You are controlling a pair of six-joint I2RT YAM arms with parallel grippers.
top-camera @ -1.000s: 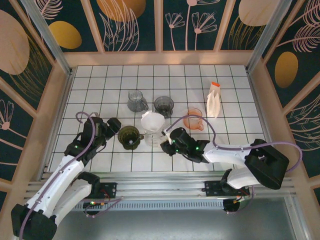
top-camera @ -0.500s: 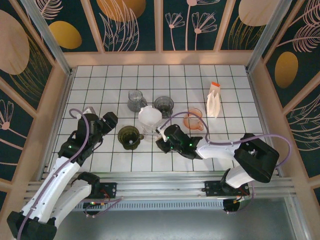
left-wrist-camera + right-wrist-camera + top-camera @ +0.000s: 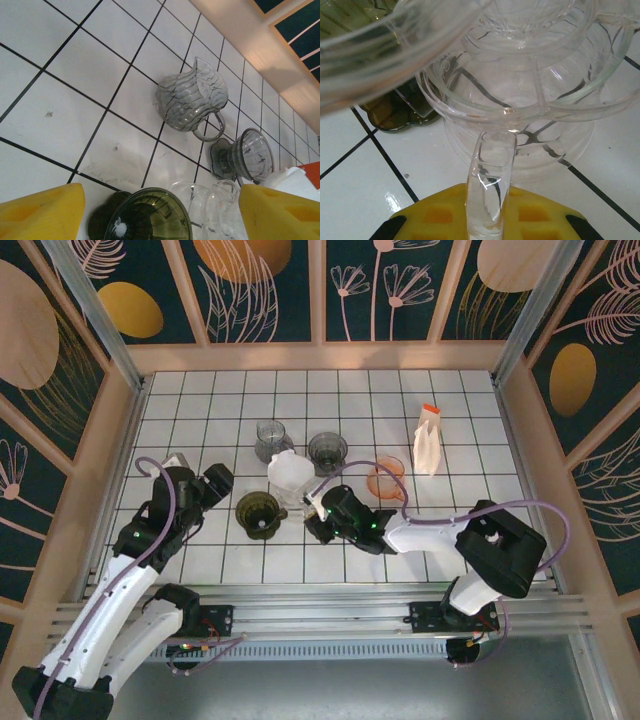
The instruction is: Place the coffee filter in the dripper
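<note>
While the right end effector (image 3: 316, 508) pinches the clear ribbed dripper (image 3: 520, 95) by its curved handle (image 3: 490, 180), white conical filter (image 3: 288, 472) close by, left end effector (image 3: 160, 212) spread over olive fluted dripper (image 3: 258, 512).

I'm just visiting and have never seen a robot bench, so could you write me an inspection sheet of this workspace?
Surface: white tiled table, a few small specks.
Job's things: white coffee filter sits atop the clear dripper; whether it is fully seated cannot be told.
Clutter: green dripper, grey pitcher, dark grey dripper, orange dripper, white bottle.
End effectors: left end effector open beside the green dripper; right end effector shut on the clear dripper's handle.
Cables: purple cables loop along both arms.
Surroundings: floral wall panels in wooden framing.
</note>
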